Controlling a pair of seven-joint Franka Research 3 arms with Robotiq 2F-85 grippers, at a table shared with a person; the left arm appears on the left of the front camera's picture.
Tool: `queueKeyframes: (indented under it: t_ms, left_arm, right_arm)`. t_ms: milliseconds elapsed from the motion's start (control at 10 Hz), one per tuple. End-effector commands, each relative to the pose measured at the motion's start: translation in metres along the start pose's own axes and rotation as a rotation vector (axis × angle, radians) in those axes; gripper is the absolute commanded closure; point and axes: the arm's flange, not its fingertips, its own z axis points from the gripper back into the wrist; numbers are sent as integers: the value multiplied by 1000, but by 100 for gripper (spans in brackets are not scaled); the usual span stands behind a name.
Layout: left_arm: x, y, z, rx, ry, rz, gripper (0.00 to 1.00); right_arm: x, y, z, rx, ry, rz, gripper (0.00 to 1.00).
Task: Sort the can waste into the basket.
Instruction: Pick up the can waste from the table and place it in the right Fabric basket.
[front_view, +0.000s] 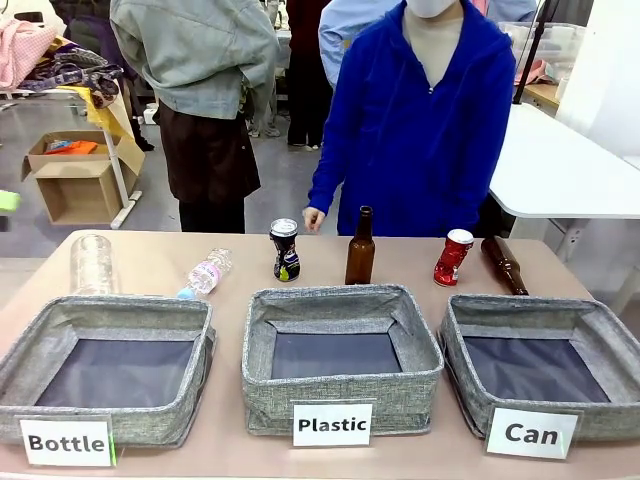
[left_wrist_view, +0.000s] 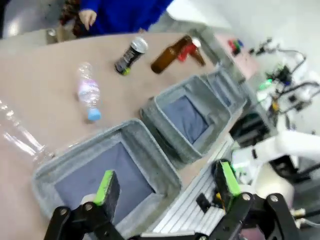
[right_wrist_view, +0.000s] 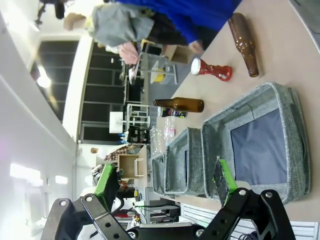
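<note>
**Both cans on the far strip of the table, both grippers open at the near edge**

Three grey baskets line the near edge of the table (front_view: 228, 420). The one carded "Can" (front_view: 520, 312) sits at the near right corner, the "Plastic" one (front_view: 340, 385) is in the middle, and the "Bottle" one (front_view: 110, 312) is at the near left corner. Narrow gaps of bare tabletop separate their walls. The dark floor of the Can basket shows fully, and its rim is open from above.

The other things stand or lie along the strip between the baskets' far rims and the table's far edge. The black can (front_view: 285, 249) stands upright behind the left part of the Plastic basket's far rim. An upright brown bottle (front_view: 360, 248) is near it on the right, with a clear gap between them. The red and white can (front_view: 453, 257), dented, stands behind the far left corner of the Can basket. A second brown bottle (front_view: 503, 264) lies just beside it on the right, its neck pointing at that basket's far rim. A small clear bottle (front_view: 206, 273) lies behind the Bottle basket, and a larger clear one (front_view: 92, 263) lies near the far left corner.

A person in blue stands at the far edge, one hand (front_view: 314, 218) hanging just behind the black can.

In its wrist view, the left gripper (left_wrist_view: 166, 180) hangs tilted over the near corner of the Bottle basket, jaws spread wide with nothing between them. In its rolled wrist view, the right gripper (right_wrist_view: 165, 179) hovers off the near edge by the Can basket, likewise spread and holding nothing, well apart from both cans.
</note>
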Motion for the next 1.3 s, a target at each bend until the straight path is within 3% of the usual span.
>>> queueKeyframes:
  t_ms: [0, 200, 300, 400, 500, 600, 800, 1000, 1100, 1200]
  left_arm:
    - [24, 18, -46, -56, 124, -114, 0]
    - [52, 27, -128, -124, 198, -237, 0]
    - [64, 39, -160, -107, 172, -287, 0]
    - [71, 54, -180, -132, 143, -276, 0]
    - [75, 64, -184, -155, 145, -187, 0]
    - [78, 57, -147, -161, 145, -119, 0]
    - [59, 39, -17, -100, 67, -64, 0]
    - [-2, 31, 90, -47, -121, -92, 0]
    - [-29, 34, 118, -78, -173, -90, 0]
    - [-53, 41, 139, -15, -255, -67, 0]
  right_arm:
    - [3, 0, 0, 24, -11, 28, 0]
    - [3, 0, 0, 24, -11, 28, 0]
    - [3, 0, 0, 24, -11, 28, 0]
    - [3, 0, 0, 24, -11, 28, 0]
    - [3, 0, 0, 24, -11, 28, 0]
    - [3, 0, 0, 24, -11, 28, 0]
    - [3, 0, 0, 24, -11, 28, 0]
    - [3, 0, 0, 24, -11, 28, 0]
    - [3, 0, 0, 24, -11, 28, 0]
    - [3, 0, 0, 24, -11, 28, 0]
